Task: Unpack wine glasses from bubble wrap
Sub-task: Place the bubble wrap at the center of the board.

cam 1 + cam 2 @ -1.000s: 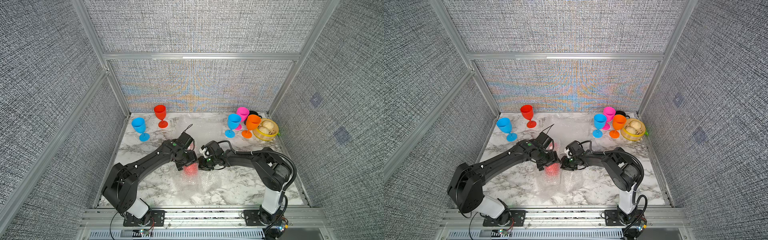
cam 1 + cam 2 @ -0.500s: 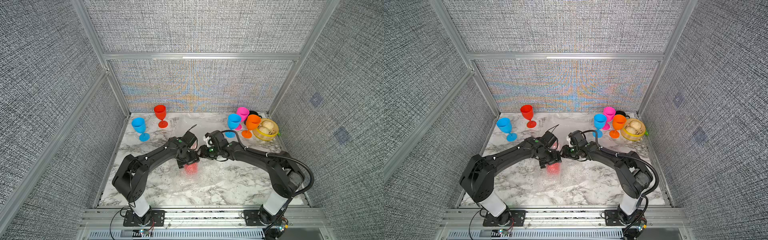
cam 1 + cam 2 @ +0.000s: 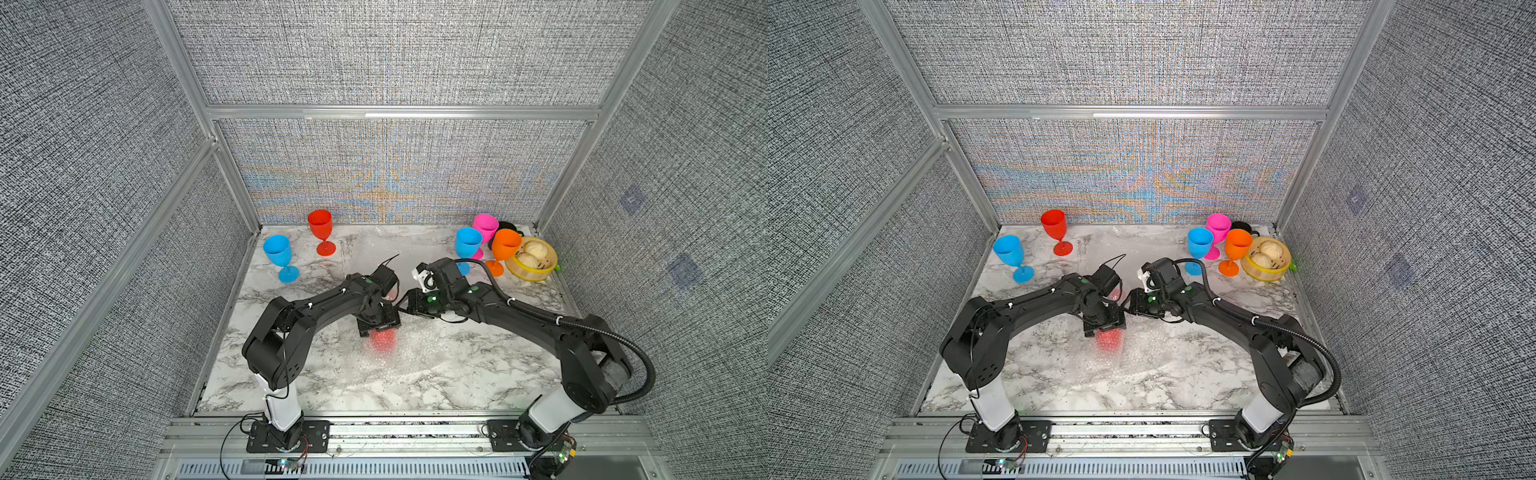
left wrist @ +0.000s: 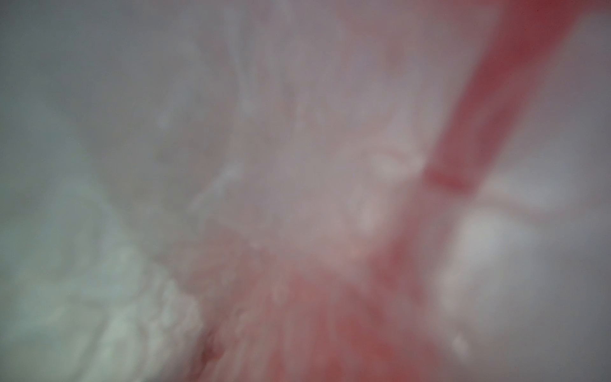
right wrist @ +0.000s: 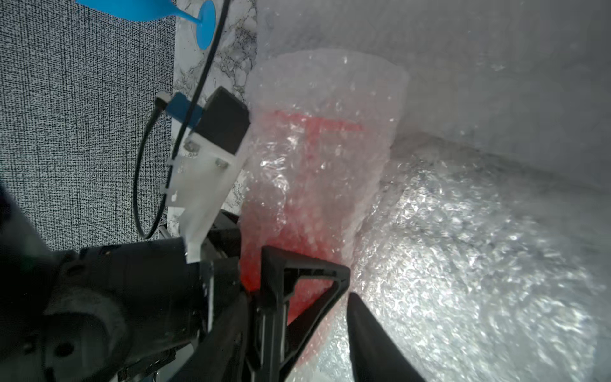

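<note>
A red wine glass lies mid-table, rolled in bubble wrap. My left gripper points down onto it and is shut on the wrapped glass. One of its fingers presses the wrap, and the left wrist view is only a red and white blur. My right gripper reaches towards the bundle from the right. It is open, with its fingers raised clear above the wrap. Unwrapped glasses stand at the back: blue, red, blue, pink and orange.
A yellow-rimmed steamer of buns and a black mug sit at the back right corner. Loose bubble wrap sheets lie flat on the marble table, right of the bundle and towards the back wall. Fabric walls close three sides.
The right gripper has shifted a little towards the back. The right arm has stretched out further, and its jaws have opened slightly.
</note>
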Controlling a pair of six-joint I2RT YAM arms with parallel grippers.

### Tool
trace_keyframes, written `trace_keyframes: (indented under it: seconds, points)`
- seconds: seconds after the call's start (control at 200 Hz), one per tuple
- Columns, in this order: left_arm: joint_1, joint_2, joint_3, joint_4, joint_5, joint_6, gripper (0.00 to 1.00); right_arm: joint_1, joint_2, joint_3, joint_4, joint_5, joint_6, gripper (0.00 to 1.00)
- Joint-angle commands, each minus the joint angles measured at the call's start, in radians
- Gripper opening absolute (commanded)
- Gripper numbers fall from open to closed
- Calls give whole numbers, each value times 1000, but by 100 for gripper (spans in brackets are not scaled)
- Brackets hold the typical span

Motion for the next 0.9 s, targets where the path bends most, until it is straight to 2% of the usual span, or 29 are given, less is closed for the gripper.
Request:
trace_keyframes:
  seconds: [0.0, 0.245, 0.35, 0.57, 0.731, 0.896]
  points:
    - [1, 14, -2, 6, 5, 18, 78, -2, -24, -9, -3, -24, -1, 45]
    - [-2, 31, -4, 8, 2, 21, 78, -3, -89, -10, -21, -35, 4, 15]
    - [-2, 33, -2, 11, 4, 22, 78, -6, -116, -9, -37, -33, -1, 9]
    - [-11, 71, 33, -6, 5, 25, 80, -11, -174, -6, -73, -7, -19, 13]
    - [-12, 77, 44, -11, 10, 30, 89, -18, -202, 1, -103, 5, -35, 25]
    - [-12, 32, 62, -42, -23, 47, 98, -23, -233, 0, -127, 29, -51, 29]
